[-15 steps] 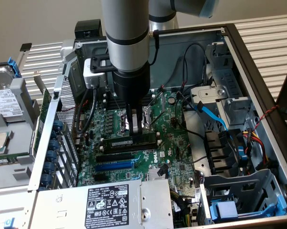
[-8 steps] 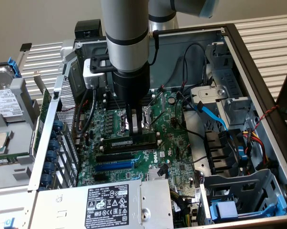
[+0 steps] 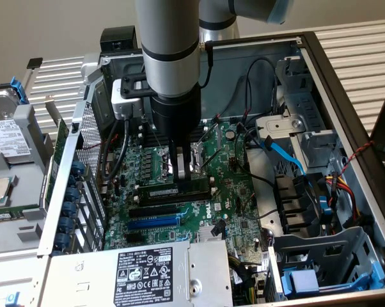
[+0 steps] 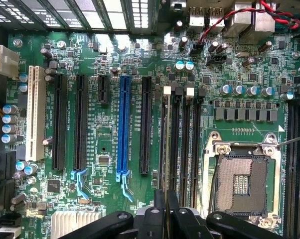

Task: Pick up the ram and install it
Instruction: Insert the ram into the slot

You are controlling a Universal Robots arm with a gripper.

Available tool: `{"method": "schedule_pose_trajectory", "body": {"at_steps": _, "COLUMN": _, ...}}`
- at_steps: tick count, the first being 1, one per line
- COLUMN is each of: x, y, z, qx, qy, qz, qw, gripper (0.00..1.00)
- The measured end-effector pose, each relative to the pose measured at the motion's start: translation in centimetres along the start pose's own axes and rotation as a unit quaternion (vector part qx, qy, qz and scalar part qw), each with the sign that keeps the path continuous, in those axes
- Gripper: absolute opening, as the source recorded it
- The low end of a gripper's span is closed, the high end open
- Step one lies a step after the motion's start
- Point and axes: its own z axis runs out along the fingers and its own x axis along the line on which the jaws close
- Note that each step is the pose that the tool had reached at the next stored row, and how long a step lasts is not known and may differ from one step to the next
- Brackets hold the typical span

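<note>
Seating step in hand, by the look. Tool (image 3: 181, 174) pressed together, tips at top edge of ram (image 3: 164, 191), upright in black slot (image 3: 196, 197) between processor socket (image 4: 242, 184) and blue slot (image 3: 153, 222); pinching or pushing, cannot tell. Calls for straight, even downward pressure until fully home.

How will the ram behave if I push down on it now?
The ram is a thin board standing on edge on the motherboard under the gripper, so it is probably stiff lengthwise but could tilt or flex under an off-centre push. Being slim, it is likely light, and its exposed board looks fragile.
</note>
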Motion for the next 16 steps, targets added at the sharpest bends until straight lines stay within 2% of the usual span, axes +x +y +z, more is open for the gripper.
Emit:
{"method": "schedule_pose_trajectory", "body": {"at_steps": 11, "x": 0.00, "y": 0.01, "z": 0.33, "qx": 0.0001, "qy": -0.0003, "qz": 0.000, "qw": 1.0000, "gripper": 0.15}}
{"method": "schedule_pose_trajectory", "body": {"at_steps": 12, "x": 0.00, "y": 0.01, "z": 0.33, "qx": 0.0001, "qy": -0.0003, "qz": 0.000, "qw": 1.0000, "gripper": 0.21}}
{"method": "schedule_pose_trajectory", "body": {"at_steps": 16, "x": -0.01, "y": 0.01, "z": -0.12, "qx": 0.0001, "qy": -0.0004, "qz": 0.000, "qw": 1.0000, "gripper": 0.21}}
